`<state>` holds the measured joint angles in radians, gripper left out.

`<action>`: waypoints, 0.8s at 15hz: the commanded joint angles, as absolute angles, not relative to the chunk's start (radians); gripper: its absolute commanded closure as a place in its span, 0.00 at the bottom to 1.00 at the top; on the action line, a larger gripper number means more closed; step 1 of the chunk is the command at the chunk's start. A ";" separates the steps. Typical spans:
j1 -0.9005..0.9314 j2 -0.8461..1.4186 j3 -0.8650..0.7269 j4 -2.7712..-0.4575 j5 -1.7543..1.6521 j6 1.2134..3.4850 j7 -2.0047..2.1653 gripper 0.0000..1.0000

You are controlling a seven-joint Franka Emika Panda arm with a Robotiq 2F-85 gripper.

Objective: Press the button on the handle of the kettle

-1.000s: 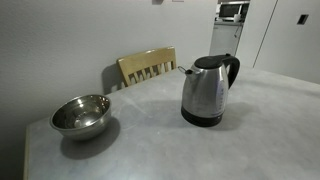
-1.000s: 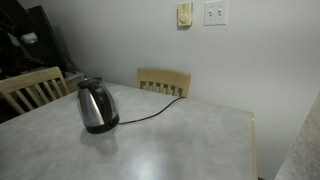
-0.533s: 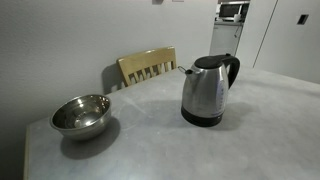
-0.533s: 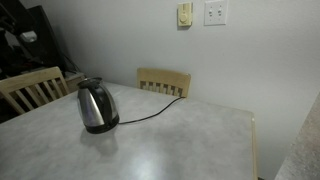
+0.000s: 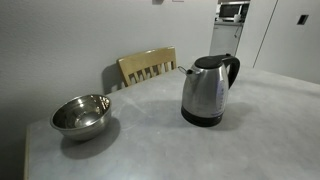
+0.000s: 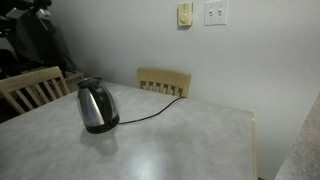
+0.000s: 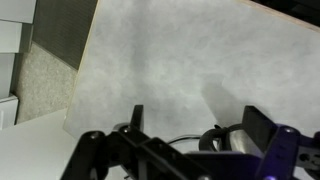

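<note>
The steel kettle [image 5: 207, 92] with black lid and base stands upright on the grey table [image 5: 150, 150]; it shows in both exterior views [image 6: 97, 106]. Its black loop handle [image 5: 234, 70] is on the side away from the spout. The button at the top of the handle is too small to make out. In the wrist view my gripper [image 7: 198, 122] is open and empty, high above the table. The handle [image 7: 212, 137] and a bit of the steel body show low between the fingers. In an exterior view only a dark part of my arm [image 6: 28, 25] shows at the upper left.
A round steel bowl [image 5: 81, 115] sits on the table away from the kettle. The kettle's black cord [image 6: 150, 116] runs across the table toward a wooden chair [image 6: 163, 81] at the wall. Another chair [image 6: 30, 88] stands at the table's side.
The dark arm at the upper left of an exterior view has shifted. The kettle and the bowl have not moved.
</note>
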<state>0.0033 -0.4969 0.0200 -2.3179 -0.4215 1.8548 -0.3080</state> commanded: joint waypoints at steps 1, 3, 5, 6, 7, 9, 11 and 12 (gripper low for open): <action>0.035 -0.273 -0.001 -2.132 -0.461 1.837 -0.457 0.00; 0.045 -0.198 -0.021 -2.073 -0.425 1.875 -0.552 0.00; 0.043 -0.128 -0.035 -2.020 -0.378 1.908 -0.623 0.00; 0.041 -0.092 -0.041 -1.998 -0.337 1.924 -0.670 0.00; 0.037 -0.066 -0.042 -1.978 -0.298 1.929 -0.713 0.00; 0.029 -0.019 -0.047 -1.949 -0.171 1.921 -0.812 0.00; 0.017 0.016 -0.044 -1.929 -0.082 1.902 -0.863 0.00; 0.012 0.034 -0.043 -1.919 -0.047 1.886 -0.873 0.00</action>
<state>0.0309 -0.0267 -0.0432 -1.9732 -0.1430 1.9243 -0.8007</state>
